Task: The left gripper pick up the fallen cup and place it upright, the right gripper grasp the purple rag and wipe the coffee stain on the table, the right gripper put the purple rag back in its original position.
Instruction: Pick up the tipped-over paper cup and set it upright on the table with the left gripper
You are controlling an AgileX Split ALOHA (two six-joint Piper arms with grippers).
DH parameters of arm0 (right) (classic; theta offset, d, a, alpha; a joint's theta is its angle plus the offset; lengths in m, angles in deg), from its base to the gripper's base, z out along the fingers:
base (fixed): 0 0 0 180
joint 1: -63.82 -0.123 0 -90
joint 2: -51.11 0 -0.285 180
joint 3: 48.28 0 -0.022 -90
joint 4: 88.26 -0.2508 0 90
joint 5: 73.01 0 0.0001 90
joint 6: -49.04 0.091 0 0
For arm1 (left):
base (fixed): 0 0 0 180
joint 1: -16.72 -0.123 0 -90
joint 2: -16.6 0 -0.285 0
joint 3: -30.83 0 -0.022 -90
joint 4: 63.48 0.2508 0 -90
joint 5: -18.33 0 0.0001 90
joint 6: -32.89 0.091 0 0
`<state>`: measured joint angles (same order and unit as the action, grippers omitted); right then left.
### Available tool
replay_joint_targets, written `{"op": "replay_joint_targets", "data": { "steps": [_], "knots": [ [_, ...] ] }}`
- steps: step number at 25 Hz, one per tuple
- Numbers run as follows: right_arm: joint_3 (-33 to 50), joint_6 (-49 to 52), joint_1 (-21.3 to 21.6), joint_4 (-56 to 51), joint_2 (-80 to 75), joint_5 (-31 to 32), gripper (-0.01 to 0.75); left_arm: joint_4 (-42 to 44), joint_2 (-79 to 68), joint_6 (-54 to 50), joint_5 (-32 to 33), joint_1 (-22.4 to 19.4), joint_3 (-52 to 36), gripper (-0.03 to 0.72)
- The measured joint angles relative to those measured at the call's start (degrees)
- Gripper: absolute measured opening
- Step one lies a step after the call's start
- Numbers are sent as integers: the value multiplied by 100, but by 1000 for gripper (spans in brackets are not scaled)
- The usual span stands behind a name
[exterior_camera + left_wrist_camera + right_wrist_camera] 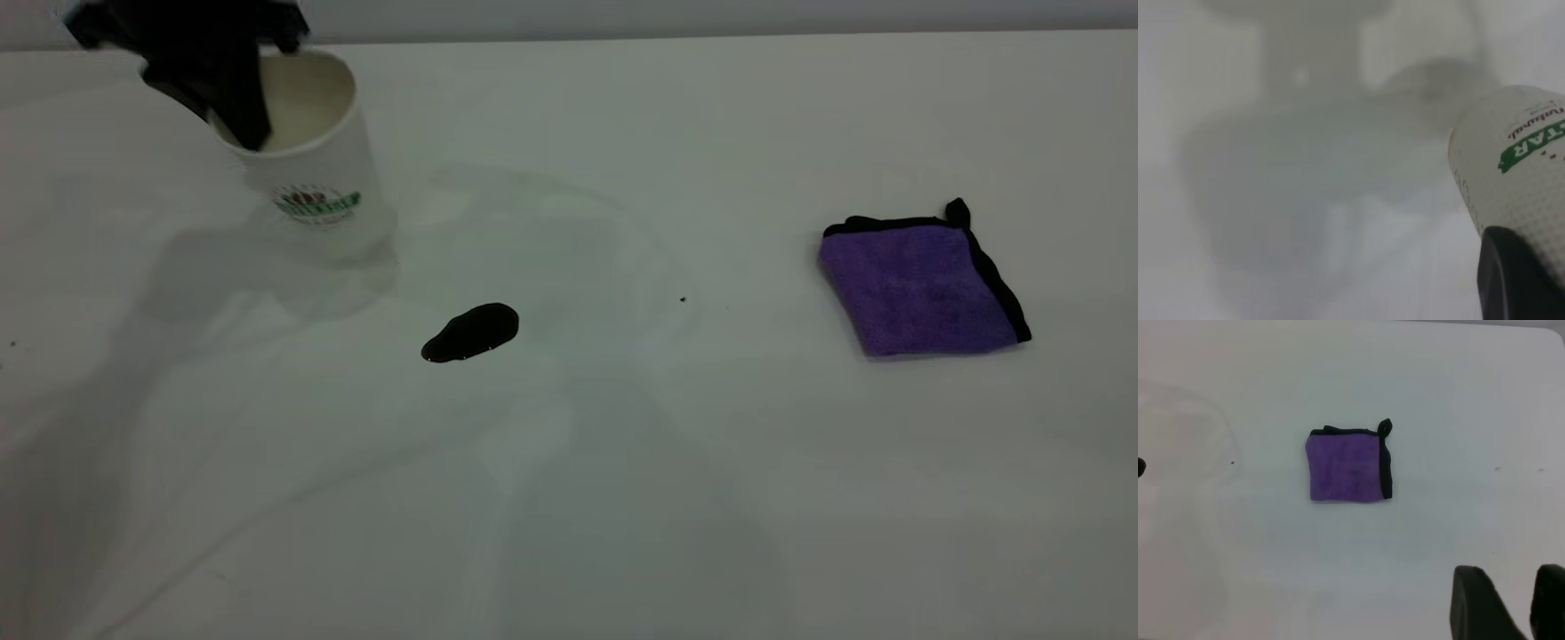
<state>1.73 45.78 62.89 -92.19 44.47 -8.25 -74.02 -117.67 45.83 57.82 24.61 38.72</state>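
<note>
Up left, left hand (233, 107) grips tilted cup (311, 169) by rim — right hand (1511, 603) parted, high above purple rag (1348, 467).

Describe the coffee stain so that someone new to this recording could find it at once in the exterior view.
On the white table, look between the paper cup held by the left gripper at the far left and the purple rag at the right. The coffee stain lies nearer the cup, towards the camera. It is a glossy black, bean-shaped puddle, far bigger than the tiny dark speck beside it.
</note>
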Motion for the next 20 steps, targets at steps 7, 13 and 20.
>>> {"op": "replay_joint_targets", "data": {
  "steps": [7, 13, 20],
  "knots": [
    [0, 0, 0, 0, 0, 0, 241, -43, -322, 36, -181, 35, 0, -2],
    [0, 0, 0, 0, 0, 0, 241, -62, -469, 38, -248, 35, 0, 0],
    [0, 0, 0, 0, 0, 0, 241, -67, -481, 56, -266, 35, 0, 47]
  ]
}}
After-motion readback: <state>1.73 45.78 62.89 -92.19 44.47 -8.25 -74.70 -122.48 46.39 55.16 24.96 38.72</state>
